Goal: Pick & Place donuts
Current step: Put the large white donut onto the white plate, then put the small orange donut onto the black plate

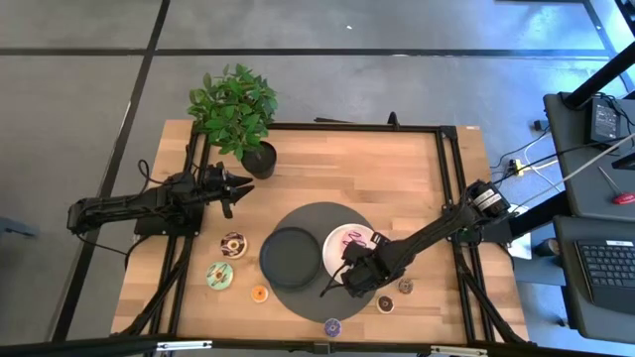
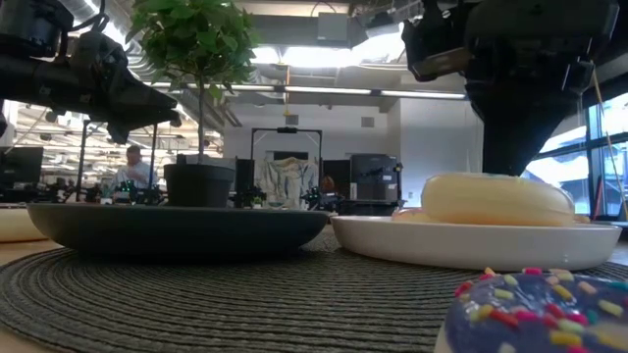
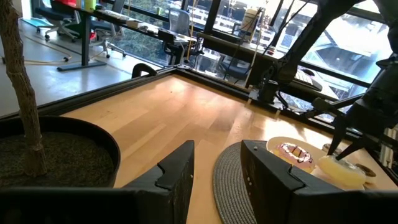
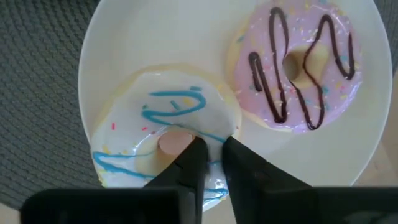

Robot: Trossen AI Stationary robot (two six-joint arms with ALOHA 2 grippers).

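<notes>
- Nearest in the low view, a purple sprinkled mini donut [image 2: 535,312] is cut off at the frame's edge; it lies on the worktop, just at the edge of the woven grey mat [image 1: 310,300].
- Behind it, the white plate [image 4: 155,37] carries a white-iced donut [image 4: 163,134] with blue squiggles and a pink-iced donut [image 4: 297,65] with chocolate lines, touching each other.
- The right gripper [image 4: 211,155] sits over the white donut, its fingers narrow, tips at the ring's edge; whether they pinch it, I cannot tell.
- Beside the white plate, the dark grey plate [image 1: 288,254] lies on the same mat.
- Also off the mat on the wooden worktop [image 1: 367,169]: a chocolate donut [image 1: 233,244], a green donut [image 1: 219,276], an orange mini [image 1: 259,294] and two brown minis [image 1: 395,295].
- Farther off, the left gripper [image 1: 238,184] hovers near the potted plant [image 1: 236,111], fingers narrowly apart, holding nothing.
- Beyond: an office with desks, chairs and a distant person [image 2: 132,167].
</notes>
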